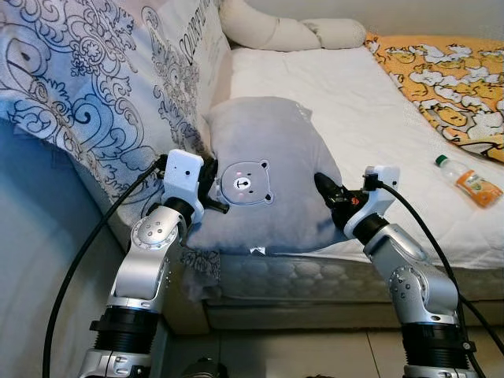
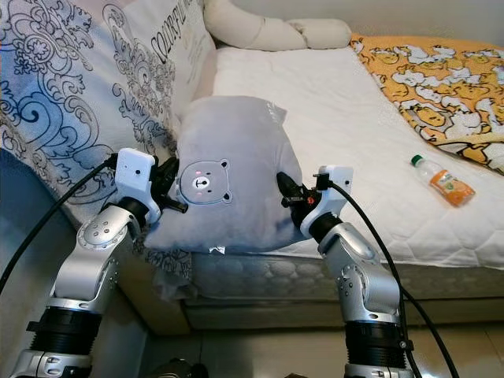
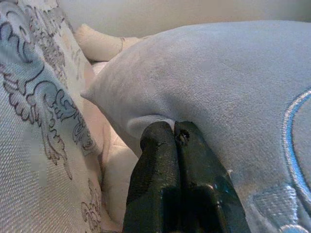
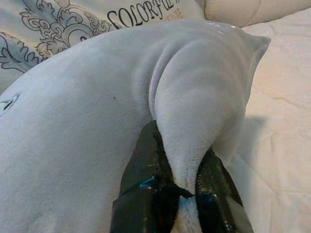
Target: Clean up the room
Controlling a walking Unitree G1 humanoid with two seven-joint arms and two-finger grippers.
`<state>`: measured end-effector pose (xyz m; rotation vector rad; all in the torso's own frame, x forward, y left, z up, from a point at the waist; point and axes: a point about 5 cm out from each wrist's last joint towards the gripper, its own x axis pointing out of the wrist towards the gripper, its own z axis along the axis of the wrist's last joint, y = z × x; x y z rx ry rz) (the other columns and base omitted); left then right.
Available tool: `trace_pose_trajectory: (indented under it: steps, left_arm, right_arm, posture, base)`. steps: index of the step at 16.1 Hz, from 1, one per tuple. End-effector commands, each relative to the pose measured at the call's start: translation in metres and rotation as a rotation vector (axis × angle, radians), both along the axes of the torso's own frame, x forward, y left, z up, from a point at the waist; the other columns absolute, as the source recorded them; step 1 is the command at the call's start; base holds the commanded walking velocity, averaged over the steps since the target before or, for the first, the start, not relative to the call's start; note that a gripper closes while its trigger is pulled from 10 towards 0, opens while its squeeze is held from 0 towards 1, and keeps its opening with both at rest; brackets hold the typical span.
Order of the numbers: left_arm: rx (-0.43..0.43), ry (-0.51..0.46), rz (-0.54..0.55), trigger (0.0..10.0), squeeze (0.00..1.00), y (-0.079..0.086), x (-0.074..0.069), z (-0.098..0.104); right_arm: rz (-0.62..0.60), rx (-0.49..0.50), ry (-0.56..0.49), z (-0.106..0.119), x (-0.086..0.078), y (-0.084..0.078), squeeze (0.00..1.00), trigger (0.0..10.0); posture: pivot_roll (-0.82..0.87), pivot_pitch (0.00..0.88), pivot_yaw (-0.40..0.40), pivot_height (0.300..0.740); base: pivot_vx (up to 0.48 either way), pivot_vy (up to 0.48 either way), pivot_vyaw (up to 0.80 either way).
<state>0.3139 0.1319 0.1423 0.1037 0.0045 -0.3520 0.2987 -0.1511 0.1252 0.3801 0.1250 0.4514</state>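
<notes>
A grey cushion (image 1: 268, 173) with an embroidered bear face lies at the near edge of the bed (image 1: 346, 110), held from both sides. My left gripper (image 1: 214, 187) is shut on the cushion's left edge; in the left wrist view its fingers (image 3: 175, 170) press together against the grey fabric (image 3: 233, 87). My right gripper (image 1: 324, 187) is shut on the right edge, and in the right wrist view a fold of cushion (image 4: 189, 145) is pinched between the two fingers (image 4: 146, 179).
A patterned blue-and-white pillow (image 1: 87, 87) leans at the left. A small drink bottle (image 1: 469, 181) lies on the white sheet at the right, near an orange printed blanket (image 1: 449, 79). Cream bolsters (image 1: 283, 31) rest at the bed's far end.
</notes>
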Motion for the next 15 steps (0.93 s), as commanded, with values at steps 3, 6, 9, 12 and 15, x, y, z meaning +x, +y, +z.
trace_pose_trajectory:
  steps: [3, 6, 9, 12, 15]
  left_arm:
    - [0.017, -0.06, -0.038, 10.0, 0.0, -0.0069, -0.0005, 0.0121]
    - [0.018, -0.059, -0.043, 10.0, 0.0, -0.0076, 0.0, 0.012]
    - [0.019, -0.058, -0.046, 10.0, 0.0, -0.0086, 0.0004, 0.0122]
    - [0.021, -0.057, -0.048, 10.0, 0.0, -0.0091, 0.0008, 0.012]
    - [0.023, -0.058, -0.046, 10.0, 0.0, -0.0094, 0.0017, 0.0121]
  right_arm:
    - [0.008, 0.009, -0.042, 0.0074, 0.0021, 0.0004, 0.0, 10.0]
    - [0.007, 0.007, -0.042, 0.0073, 0.0021, 0.0007, 0.0, 10.0]
    - [0.001, 0.006, -0.044, 0.0073, 0.0024, -0.0006, 0.0, 10.0]
    - [-0.002, 0.004, -0.043, 0.0068, 0.0024, -0.0007, 0.0, 10.0]
    - [0.0, 0.004, -0.043, 0.0073, 0.0036, -0.0007, 0.0, 10.0]
  posture:
    - [-0.01, 0.0, 0.02, 0.74]
    - [-0.01, 0.0, 0.023, 0.74]
    - [-0.02, 0.0, 0.027, 0.74]
    - [-0.01, 0.0, 0.027, 0.74]
    - [-0.01, 0.0, 0.027, 0.74]
  base:
    - [0.249, 0.0, 0.0]
    - [0.249, 0.0, 0.0]
    - [0.254, 0.0, 0.0]
    - [0.252, 0.0, 0.0]
    - [0.252, 0.0, 0.0]
